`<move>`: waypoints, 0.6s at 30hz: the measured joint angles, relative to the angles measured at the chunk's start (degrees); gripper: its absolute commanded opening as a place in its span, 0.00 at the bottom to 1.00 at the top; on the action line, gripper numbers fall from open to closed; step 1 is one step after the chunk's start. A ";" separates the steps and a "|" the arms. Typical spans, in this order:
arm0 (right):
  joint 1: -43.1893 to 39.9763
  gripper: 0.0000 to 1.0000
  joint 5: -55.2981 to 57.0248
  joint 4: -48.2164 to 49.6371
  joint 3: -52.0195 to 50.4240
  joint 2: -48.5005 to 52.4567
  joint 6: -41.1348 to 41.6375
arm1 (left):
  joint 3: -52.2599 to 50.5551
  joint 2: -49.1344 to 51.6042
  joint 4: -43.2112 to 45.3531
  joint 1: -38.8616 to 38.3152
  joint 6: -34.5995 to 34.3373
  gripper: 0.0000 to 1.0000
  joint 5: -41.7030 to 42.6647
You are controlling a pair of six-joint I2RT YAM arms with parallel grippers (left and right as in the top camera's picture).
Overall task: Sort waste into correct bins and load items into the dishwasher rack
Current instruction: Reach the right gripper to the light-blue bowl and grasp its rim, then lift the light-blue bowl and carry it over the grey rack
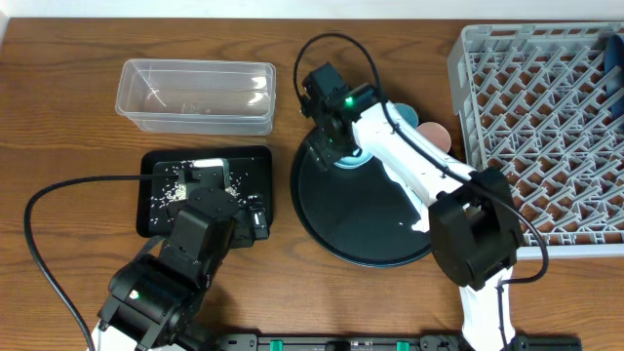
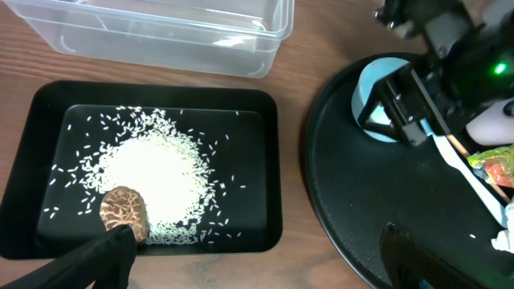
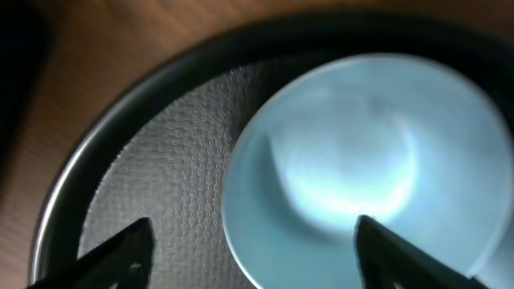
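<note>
The shallow black tray point(image 1: 156, 185) holds loose white rice point(image 2: 157, 168) and a brown food lump point(image 2: 124, 210). My left gripper point(image 2: 257, 269) is open and empty, hovering over the tray's near edge, its left finger next to the lump. The clear tub point(image 1: 195, 93) stands behind the tray. My right gripper point(image 3: 261, 257) is open, its fingers straddling the rim of the light-blue cup point(image 3: 369, 160) on the round black tray point(image 1: 366, 229). The pink cup point(image 1: 438, 134) sits beside the grey rack point(image 1: 546, 127). The yellow-green wrapper point(image 2: 494, 164) and white tissue point(image 2: 506, 231) lie on the round tray.
A thin wooden stick point(image 2: 472, 164) lies on the round tray beside the wrapper. The right arm point(image 1: 409, 161) crosses above the round tray. A black cable loops over the table at the front left.
</note>
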 measured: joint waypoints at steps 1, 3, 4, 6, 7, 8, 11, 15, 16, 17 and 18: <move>0.13 0.64 0.00 0.68 -0.96 0.00 0.11 | 0.00 0.00 0.00 0.00 0.02 0.98 0.00; 0.39 0.63 -0.15 1.38 -2.58 0.00 0.28 | 0.00 0.00 0.00 0.00 0.00 0.98 0.00; 0.39 0.59 -0.26 1.64 -3.15 0.00 0.28 | 0.00 0.00 0.00 0.00 0.02 0.98 0.00; 0.57 0.49 -0.48 2.01 -4.31 0.00 0.13 | 0.00 0.00 0.00 0.00 0.00 0.98 0.00; 0.59 0.40 -0.66 2.01 -4.79 0.00 0.20 | 0.00 0.00 0.00 0.00 0.00 0.98 0.00; 0.59 0.34 -0.74 2.12 -5.05 0.00 -0.02 | 0.00 0.00 0.00 0.00 0.02 0.98 0.00; 0.59 0.29 -0.90 2.40 -5.31 0.00 0.37 | 0.00 0.00 0.00 0.00 0.00 0.98 0.00; 0.59 0.14 -0.90 2.47 -5.31 0.00 0.37 | 0.00 0.00 0.00 0.00 0.00 0.98 0.00; 0.59 0.09 -0.94 2.45 -5.31 0.00 0.26 | 0.00 0.00 0.00 0.00 0.00 0.98 0.00; 0.59 0.05 -0.94 2.49 -5.31 0.00 0.20 | 0.00 0.00 0.00 0.00 0.00 0.98 0.00; 0.59 0.01 -0.92 2.47 -5.31 0.00 0.28 | 0.00 0.00 0.00 0.00 0.00 0.98 0.00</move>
